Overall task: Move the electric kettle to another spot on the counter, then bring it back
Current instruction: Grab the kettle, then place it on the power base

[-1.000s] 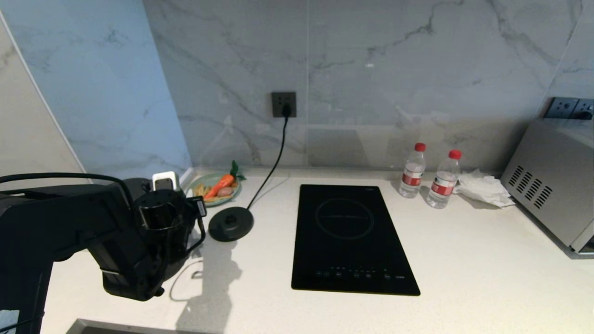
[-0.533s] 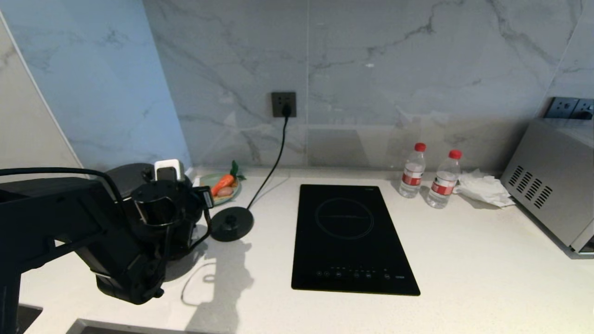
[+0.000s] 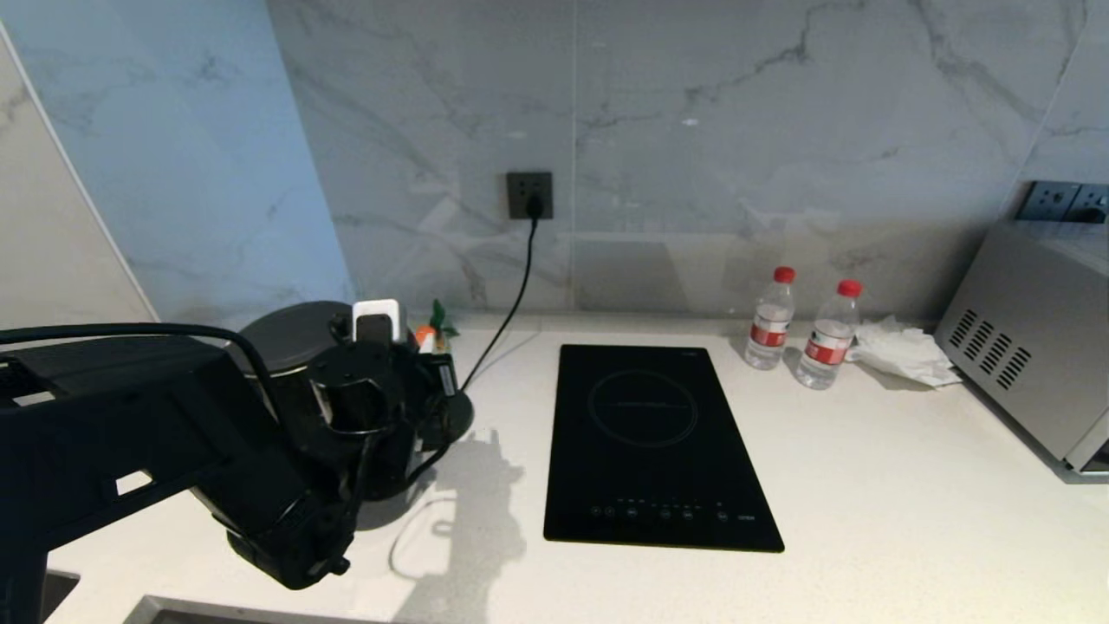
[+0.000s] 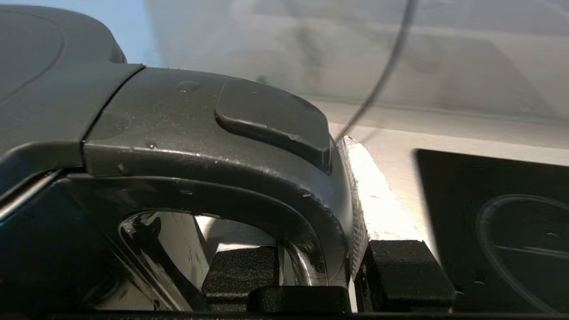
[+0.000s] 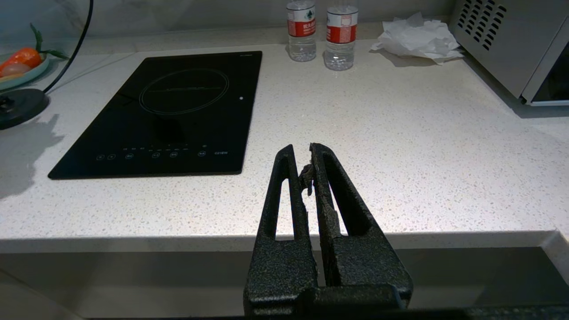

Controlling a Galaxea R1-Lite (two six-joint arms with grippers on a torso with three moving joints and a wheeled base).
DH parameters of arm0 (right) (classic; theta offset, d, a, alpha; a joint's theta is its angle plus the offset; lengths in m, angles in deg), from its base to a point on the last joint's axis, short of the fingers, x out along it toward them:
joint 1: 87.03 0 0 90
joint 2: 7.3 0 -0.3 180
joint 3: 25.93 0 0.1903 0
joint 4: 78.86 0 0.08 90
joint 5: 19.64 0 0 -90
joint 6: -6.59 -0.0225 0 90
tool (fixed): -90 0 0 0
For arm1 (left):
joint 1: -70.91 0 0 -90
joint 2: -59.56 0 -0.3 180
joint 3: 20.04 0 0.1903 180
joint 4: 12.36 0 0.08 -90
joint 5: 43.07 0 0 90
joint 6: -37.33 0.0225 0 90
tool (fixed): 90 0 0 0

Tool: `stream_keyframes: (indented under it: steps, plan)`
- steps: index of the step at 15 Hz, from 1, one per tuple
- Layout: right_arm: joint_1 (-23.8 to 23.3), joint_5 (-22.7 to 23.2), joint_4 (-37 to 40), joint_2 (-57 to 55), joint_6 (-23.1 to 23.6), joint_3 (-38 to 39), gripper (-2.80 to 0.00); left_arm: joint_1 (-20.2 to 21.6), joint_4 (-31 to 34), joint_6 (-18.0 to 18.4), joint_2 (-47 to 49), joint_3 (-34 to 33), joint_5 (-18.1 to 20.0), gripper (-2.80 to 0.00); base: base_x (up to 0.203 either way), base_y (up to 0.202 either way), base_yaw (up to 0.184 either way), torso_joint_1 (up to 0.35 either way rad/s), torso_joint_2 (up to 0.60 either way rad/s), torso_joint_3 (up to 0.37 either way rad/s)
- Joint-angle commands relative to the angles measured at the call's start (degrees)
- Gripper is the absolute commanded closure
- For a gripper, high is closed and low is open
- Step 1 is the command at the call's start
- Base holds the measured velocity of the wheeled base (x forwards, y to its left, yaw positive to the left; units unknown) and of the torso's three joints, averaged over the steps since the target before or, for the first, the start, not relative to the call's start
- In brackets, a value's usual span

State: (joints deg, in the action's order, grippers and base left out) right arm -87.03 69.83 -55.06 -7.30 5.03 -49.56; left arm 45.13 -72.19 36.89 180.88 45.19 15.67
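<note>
Your left gripper (image 4: pixel 320 266) is clamped on the electric kettle (image 3: pixel 295 347) by its looped handle (image 4: pixel 249 186): one finger sits inside the loop, the other outside it, w/ the handle bar squeezed between them. The kettle's lid sits closed on top. In the head view the kettle is at the counter's (image 3: pixel 866 485) left rear, partly hidden behind your left arm, and it overlaps the round base disc (image 3: pixel 455 416); can't tell whether it's resting on anything or is lifted.

Beyond the outer finger, the induction hob (image 3: pixel 658 442) is set into the counter. No writing readable on the kettle from here.

Your right gripper (image 5: pixel 306 164) hovers off the counter's front edge, fingers pressed nearly together w/ nothing between them. Ahead of its tips, across the counter: the hob, small white lettering by its touch controls, too small to read for sure. Further out, two water bottles (image 5: pixel 322 31) w/ red-and-white labels, text illegible, beside a crumpled tissue (image 5: pixel 415 38). Off to the hob's left, a plate w/ a carrot (image 5: pixel 24 58).
</note>
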Motion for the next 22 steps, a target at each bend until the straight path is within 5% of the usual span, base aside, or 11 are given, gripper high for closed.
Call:
stream_keyframes:
  steps: [1, 12, 22]
  plan:
    - [0.0, 0.1, 0.0, -0.1, 0.0, 0.0, 0.0, -1.3, 1.3, 0.0, 1.9, 4.8, -1.7, 0.0, 0.0, 0.0, 0.0, 0.0, 0.0, 0.0]
    - [0.0, 0.0, 0.0, -0.1, 0.0, 0.0, 0.0, -5.4, 17.9, 1.2, 4.3, 21.1, -2.8, 0.0, 0.0, 0.0, 0.0, 0.0, 0.0, 0.0]
    - [0.0, 0.0, 0.0, -0.1, 0.0, 0.0, 0.0, -6.0, 19.0, 3.3, 6.0, 24.1, -2.6, 0.0, 0.023, 0.0, 0.0, -0.001, 0.0, 0.001]
